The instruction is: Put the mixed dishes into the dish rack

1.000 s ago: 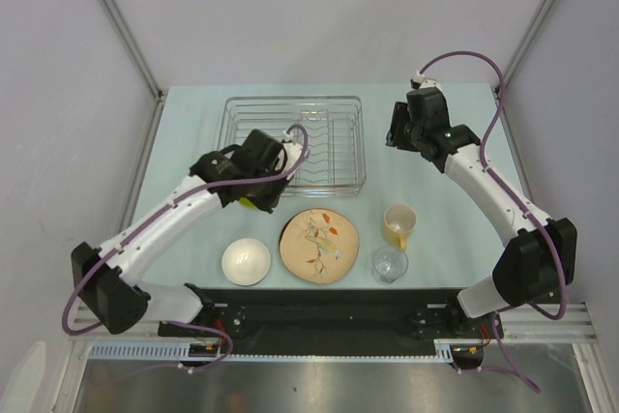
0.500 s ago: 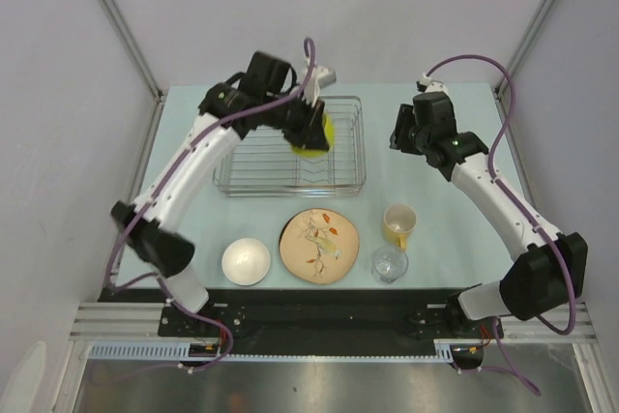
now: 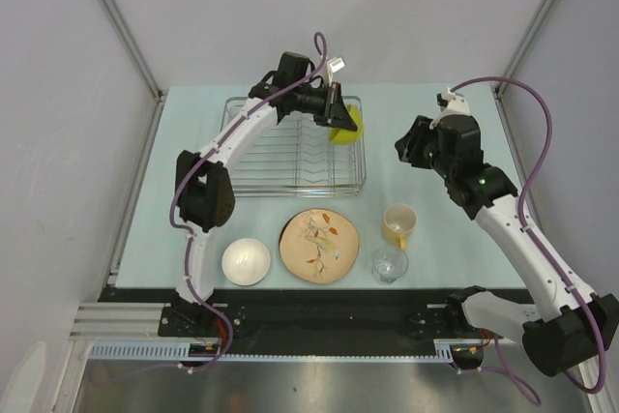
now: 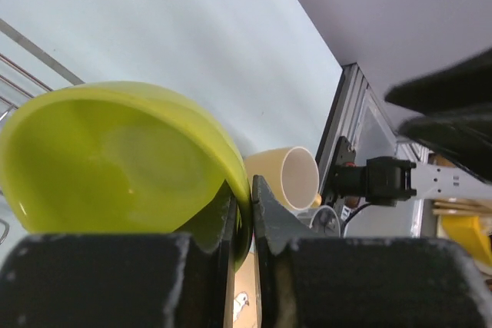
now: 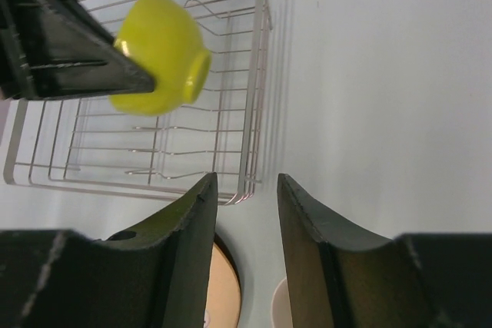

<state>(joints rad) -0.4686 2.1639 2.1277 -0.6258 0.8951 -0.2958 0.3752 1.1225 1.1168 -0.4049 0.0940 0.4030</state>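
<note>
My left gripper point(image 3: 338, 119) is shut on the rim of the lime-green bowl point(image 3: 346, 129) and holds it tilted in the air over the right end of the dish rack point(image 3: 232, 157). The left wrist view shows the bowl's rim point(image 4: 115, 159) pinched between the fingers. My right gripper point(image 3: 412, 148) is open and empty, right of the rack; its view shows the bowl point(image 5: 157, 74) and the rack point(image 5: 257, 97). The white bowl point(image 3: 246, 260), leaf-patterned plate point(image 3: 319, 245), yellow mug point(image 3: 398, 224) and clear glass point(image 3: 390, 264) sit in a row on the table's near side.
The rack holds nothing on its wires. The left arm arches over the rack's far side. Metal frame posts stand at the table's back corners. The table's near edge meets a black rail point(image 3: 319, 302).
My left arm has carried the green bowl higher through the air, across the rack, to its right end. My right arm has drifted slightly right and nearer.
</note>
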